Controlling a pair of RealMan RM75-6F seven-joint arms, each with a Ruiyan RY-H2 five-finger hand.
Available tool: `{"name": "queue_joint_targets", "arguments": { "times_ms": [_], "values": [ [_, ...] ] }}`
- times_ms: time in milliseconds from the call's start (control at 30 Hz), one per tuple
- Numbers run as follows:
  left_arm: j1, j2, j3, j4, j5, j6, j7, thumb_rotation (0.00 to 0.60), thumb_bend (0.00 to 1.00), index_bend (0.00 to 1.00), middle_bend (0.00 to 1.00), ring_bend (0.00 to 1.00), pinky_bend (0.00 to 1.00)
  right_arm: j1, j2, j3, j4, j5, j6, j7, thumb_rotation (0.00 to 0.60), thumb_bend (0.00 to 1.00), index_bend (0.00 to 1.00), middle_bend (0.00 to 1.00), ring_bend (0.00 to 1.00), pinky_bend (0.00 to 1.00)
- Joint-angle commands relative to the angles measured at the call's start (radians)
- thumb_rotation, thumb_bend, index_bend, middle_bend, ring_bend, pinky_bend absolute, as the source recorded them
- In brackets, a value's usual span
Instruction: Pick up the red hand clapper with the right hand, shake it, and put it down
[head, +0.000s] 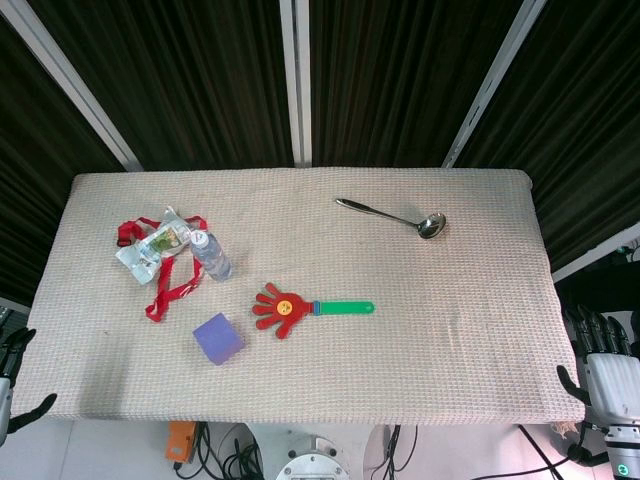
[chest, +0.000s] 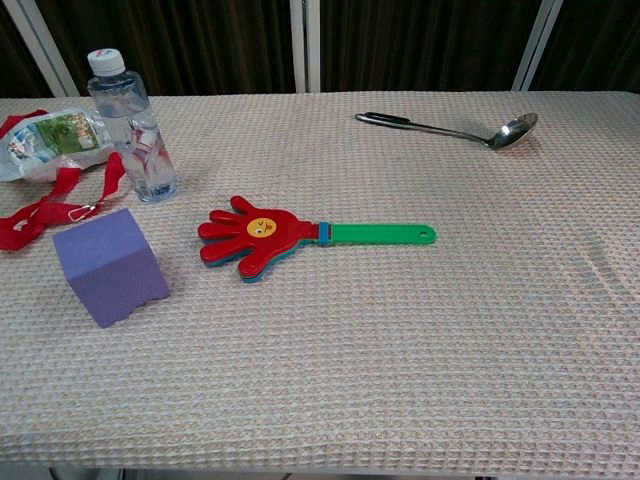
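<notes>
Worktop (head: 420, 330): beige cloth, fine waffle weave. Hand clapper (chest: 262, 236): red palm, yellow smiley disc at centre, blue layer showing beneath, blue collar, bright green handle. Cube (chest: 110, 266): flat violet. Ladle (chest: 450, 128): polished silver. Bottle (chest: 133, 128): clear, white cap. Lanyard (chest: 50, 205): red ribbon. Packet (chest: 55, 140): clear wrap, green-and-white print. Backdrop: black curtain, white posts.

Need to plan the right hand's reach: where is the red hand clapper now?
The red hand clapper lies flat near the table's middle in both views, its green handle pointing toward the robot's right. The purple block is its nearest neighbour, on its left.
</notes>
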Motion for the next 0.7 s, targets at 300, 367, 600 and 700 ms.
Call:
{"name": "queue_joint_targets", "arguments": {
  "times_ms": [300, 367, 600, 700],
  "values": [
    [0.012, 0.002, -0.004, -0.012, 0.02, 0.018, -0.006, 0.6, 0.11, 0.09, 0.11, 0.0, 0.0, 0.023, 0.018, 0.004, -0.044, -0.018, -0.025, -0.002, 0.6, 0.23, 0.0, 0.0, 0.0, 0.0],
    [0.014, 0.004, -0.004, -0.012, 0.018, 0.015, -0.008, 0.6, 0.11, 0.09, 0.11, 0.0, 0.0, 0.036, 0.024, 0.006, -0.061, -0.021, -0.041, -0.008, 0.6, 0.23, 0.0, 0.0, 0.0, 0.0],
    [0.019, 0.012, -0.005, -0.003, 0.014, 0.011, -0.043, 0.6, 0.11, 0.09, 0.1, 0.0, 0.0, 0.135, 0.052, 0.032, -0.201, -0.04, -0.158, -0.114, 0.6, 0.21, 0.0, 0.0, 0.0, 0.0],
    [0.024, 0.009, 0.001, 0.0, 0.024, 0.014, -0.051, 0.6, 0.11, 0.09, 0.1, 0.0, 0.0, 0.209, 0.059, 0.063, -0.293, -0.016, -0.254, -0.198, 0.6, 0.21, 0.0, 0.0, 0.0, 0.0]
  ]
}}
